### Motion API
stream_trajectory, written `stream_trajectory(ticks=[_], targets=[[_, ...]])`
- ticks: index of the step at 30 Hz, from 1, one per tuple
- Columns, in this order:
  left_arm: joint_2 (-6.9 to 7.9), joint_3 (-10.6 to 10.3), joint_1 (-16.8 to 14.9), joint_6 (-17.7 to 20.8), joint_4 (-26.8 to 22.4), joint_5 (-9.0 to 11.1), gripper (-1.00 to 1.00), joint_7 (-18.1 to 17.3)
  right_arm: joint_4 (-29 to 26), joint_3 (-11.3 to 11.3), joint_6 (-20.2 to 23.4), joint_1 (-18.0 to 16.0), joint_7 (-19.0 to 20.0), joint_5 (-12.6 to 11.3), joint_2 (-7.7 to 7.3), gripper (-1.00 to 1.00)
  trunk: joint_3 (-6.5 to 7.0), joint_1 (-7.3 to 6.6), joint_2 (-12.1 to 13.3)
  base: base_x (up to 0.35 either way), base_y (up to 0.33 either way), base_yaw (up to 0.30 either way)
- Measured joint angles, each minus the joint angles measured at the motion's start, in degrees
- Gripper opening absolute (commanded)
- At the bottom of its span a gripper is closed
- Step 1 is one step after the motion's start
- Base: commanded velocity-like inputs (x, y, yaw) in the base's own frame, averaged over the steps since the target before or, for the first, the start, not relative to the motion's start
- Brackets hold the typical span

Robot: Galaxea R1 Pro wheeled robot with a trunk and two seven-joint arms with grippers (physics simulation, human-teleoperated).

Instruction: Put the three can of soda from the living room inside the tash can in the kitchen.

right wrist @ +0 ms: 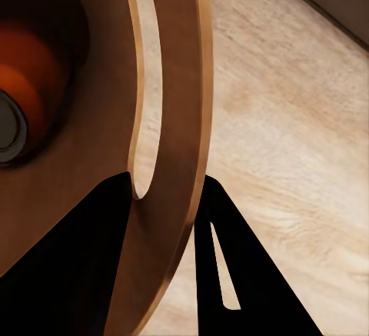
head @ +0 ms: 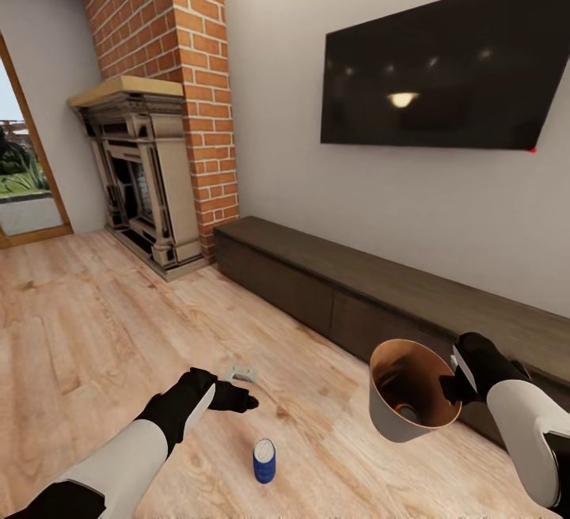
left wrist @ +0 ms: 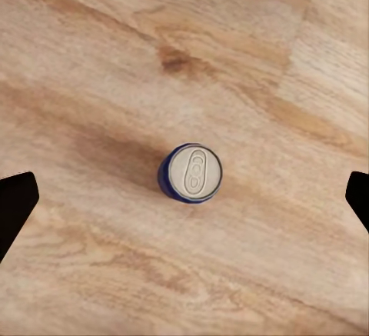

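The right gripper (head: pixel 453 383) pinches the rim of the pale grey, copper-lined trash bucket (head: pixel 396 416), holding at least one orange can (right wrist: pixel 27 74), perhaps two. The blue soda can (head: pixel 264 460) stands on the wood floor (head: pixel 95 329) under the wide-open, empty left gripper (head: pixel 241 400), not yet grasped.

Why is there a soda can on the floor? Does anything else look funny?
The blue soda can stands upright on the wooden floor, below the open left gripper. Also odd: the right gripper holds the trash can tilted in the air, an orange can inside.

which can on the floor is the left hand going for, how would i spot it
Start at the long dark bench under the TV. On the wood floor before it, the blue soda can stands upright, alone, silver-topped, below the open left hand.
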Motion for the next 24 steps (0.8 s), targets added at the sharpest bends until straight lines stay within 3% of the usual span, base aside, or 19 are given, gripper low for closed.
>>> stream_trajectory(ticks=[18, 24], targets=[[-0.06, -0.2, 0.0, -0.2, -0.1, 0.0, 1.00, 0.0, -0.3, 0.1, 0.4, -0.2, 0.0, 0.1, -0.13, -1.00, -3.99, 0.46, -0.2, 0.000, 0.000, 0.000], [-0.09, -0.2, 0.0, -0.2, -0.2, 0.0, 1.00, 0.0, -0.4, 0.4, 1.3, -4.8, 0.0, -0.1, -0.43, -1.00, -5.30, 0.61, -0.3, 0.000, 0.000, 0.000]])
